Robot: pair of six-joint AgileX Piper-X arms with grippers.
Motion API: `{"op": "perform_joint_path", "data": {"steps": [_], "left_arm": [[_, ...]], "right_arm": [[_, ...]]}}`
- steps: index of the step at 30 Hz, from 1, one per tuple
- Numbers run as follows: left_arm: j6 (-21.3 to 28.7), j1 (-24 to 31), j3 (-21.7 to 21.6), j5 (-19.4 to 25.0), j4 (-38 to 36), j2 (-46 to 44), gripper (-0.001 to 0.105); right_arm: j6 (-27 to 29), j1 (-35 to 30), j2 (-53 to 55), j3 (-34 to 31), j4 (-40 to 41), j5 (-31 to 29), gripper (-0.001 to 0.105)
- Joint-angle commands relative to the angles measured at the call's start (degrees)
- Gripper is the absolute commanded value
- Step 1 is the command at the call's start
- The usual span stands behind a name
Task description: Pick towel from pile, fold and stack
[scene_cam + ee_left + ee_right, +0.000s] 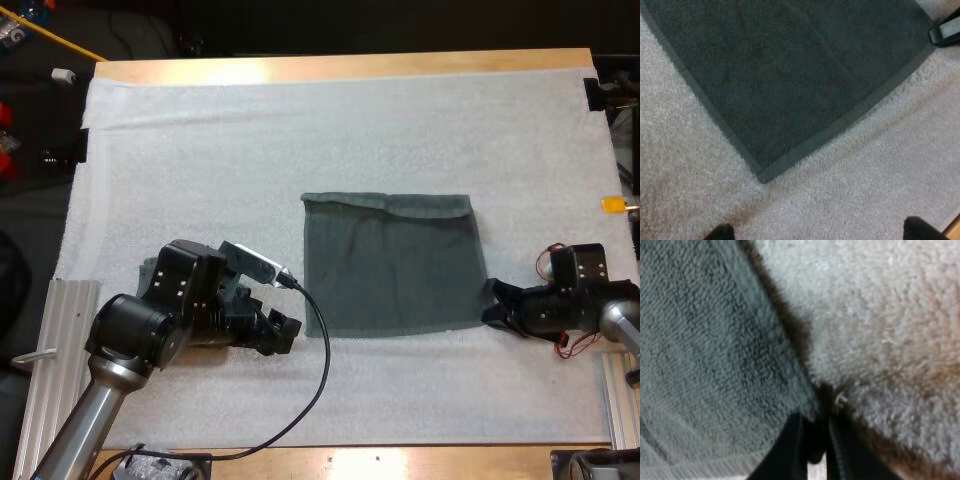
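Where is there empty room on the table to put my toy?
Biggest bare patch: the mat beyond the towel, up to the far edge. The near strip in front of the towel is bare too. Crowded: the towel's near corners, with the left claw open beside one and the right claw pinching the other.

2nd towel [149, 270] mostly under left arm [128, 342]; left jaws cut by edge; flat towel [715, 340] blurred at right jaws

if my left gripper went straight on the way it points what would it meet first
Most likely the near left corner of the towel, lying flat just ahead of the open fingers of the left gripper, with only bare mat between. Its height is unclear, so it may skim over the cloth.
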State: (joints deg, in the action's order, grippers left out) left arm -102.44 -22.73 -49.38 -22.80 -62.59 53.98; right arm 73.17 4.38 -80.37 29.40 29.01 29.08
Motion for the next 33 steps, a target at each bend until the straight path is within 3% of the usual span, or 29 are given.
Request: {"op": "perform_joint_path", "data": {"steps": [1,5,10,14,23,27,33], "left_arm": [[-0.6,-0.2,-0.1,-0.6,0.6,-0.2,0.065],[0.7,-0.2,-0.1,-0.6,2.0,-0.2,0.063],[2.4,-0.2,-0.1,-1.0,7.6,0.1,0.048],[2.3,-0.3,-0.1,-3.8,8.9,2.2,0.048],[-2.7,-6.1,0.2,-4.3,10.0,16.2,0.048],[-7.4,-6.9,0.2,-1.8,11.4,23.3,0.048],[-8.2,-6.9,0.2,-0.1,12.2,31.5,0.048]], "right_arm": [[0.3,0.0,0.0,0.1,-0.4,0.4,0.0],[1.5,0.0,2.9,0.1,1.0,0.3,0.0],[1.6,0.0,8.8,0.1,3.8,-0.5,0.0],[1.6,0.0,12.0,0.1,6.1,-0.5,0.0],[2.3,0.0,13.2,0.1,8.6,-0.8,0.0],[2.9,0.0,13.2,0.1,9.5,-0.9,0.0],[2.9,0.0,13.2,0.1,9.5,-0.9,0.0]]}}
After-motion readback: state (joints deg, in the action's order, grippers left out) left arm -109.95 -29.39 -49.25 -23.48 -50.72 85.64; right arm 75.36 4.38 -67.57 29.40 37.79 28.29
